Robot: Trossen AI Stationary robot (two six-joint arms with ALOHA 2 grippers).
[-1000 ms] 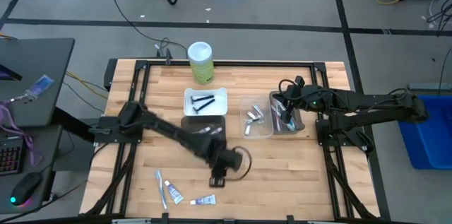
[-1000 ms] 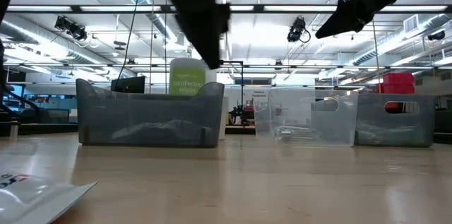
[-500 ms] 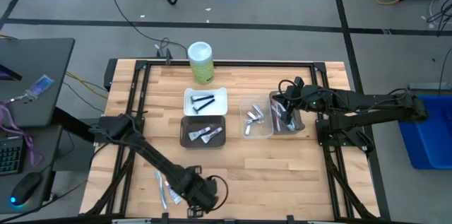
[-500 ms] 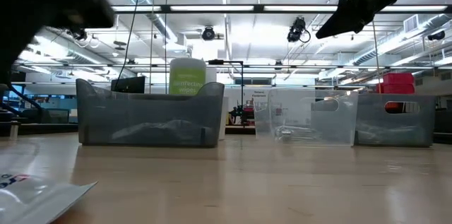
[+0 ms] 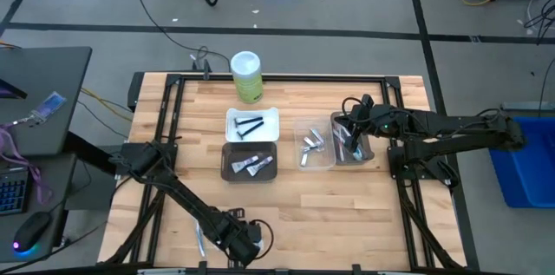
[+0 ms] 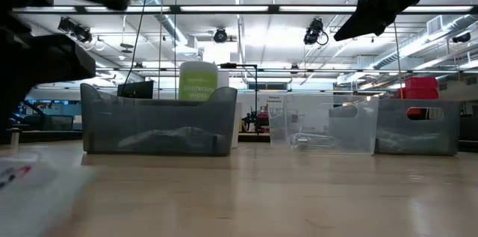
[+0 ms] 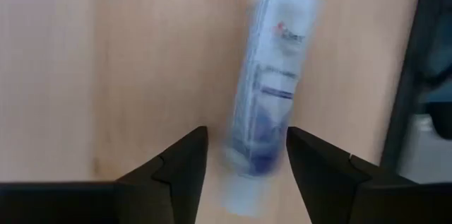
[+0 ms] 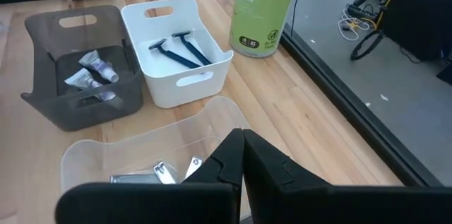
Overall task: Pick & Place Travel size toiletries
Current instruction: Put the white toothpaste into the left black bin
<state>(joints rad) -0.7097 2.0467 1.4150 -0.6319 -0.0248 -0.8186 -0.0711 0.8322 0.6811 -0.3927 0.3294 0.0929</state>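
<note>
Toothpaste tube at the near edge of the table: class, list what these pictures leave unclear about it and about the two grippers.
- Toothpaste tube: blurred in the left wrist view, so its print is unreadable; the left gripper stands open around its lower end, contact unclear.
- High view: the left arm covers that tube.
- Low view: a pale blur at the near left edge, not identifiable.
- Right gripper: above the grey tray; its wrist view shows the fingers together, so it is shut.

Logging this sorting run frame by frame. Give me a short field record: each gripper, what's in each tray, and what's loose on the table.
left gripper: open, fingers either side of a toothpaste tube at the table's near edge
right gripper: over the far-right tray
white tray: two dark razors
grey tray: small tubes
clear tray: silvery items
green canister: far edge, behind the trays
</note>
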